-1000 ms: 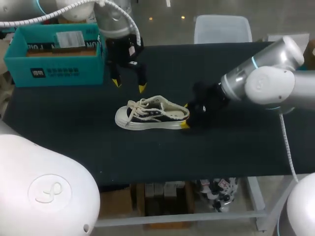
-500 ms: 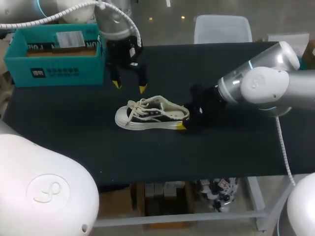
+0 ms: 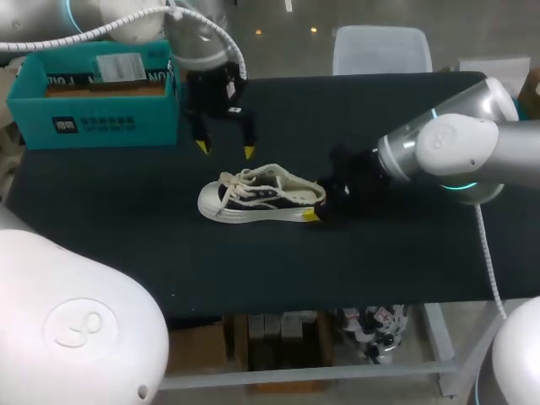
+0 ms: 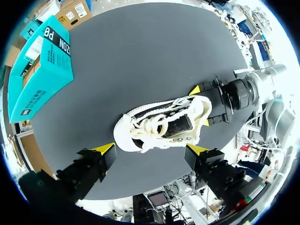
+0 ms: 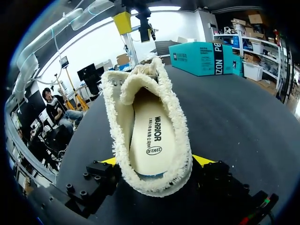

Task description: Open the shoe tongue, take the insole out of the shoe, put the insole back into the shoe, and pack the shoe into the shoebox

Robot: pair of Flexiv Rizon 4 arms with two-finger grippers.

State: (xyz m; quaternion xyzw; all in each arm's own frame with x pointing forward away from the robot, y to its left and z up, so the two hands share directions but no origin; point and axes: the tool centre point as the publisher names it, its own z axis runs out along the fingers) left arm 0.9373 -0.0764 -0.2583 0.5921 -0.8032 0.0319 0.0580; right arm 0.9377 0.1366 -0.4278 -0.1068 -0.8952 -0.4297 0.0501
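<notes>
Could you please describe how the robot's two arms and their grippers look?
The left arm and right arm have smooth, rounded silver-white shells; the right one shows a thin cyan ring at a joint. A white ribbed hose follows the left arm, and a thin white cable hangs from the right. The left gripper and right gripper are black and boxy, with yellow fingertips.

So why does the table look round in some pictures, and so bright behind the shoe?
Left wrist view: the fisheye lens bends the flat table into a dome, and the room past its edge glares white. Right wrist view: same bending; the shoe looms large because it sits close, with white glare behind it. Head view: table edges look straight, light is even.
</notes>
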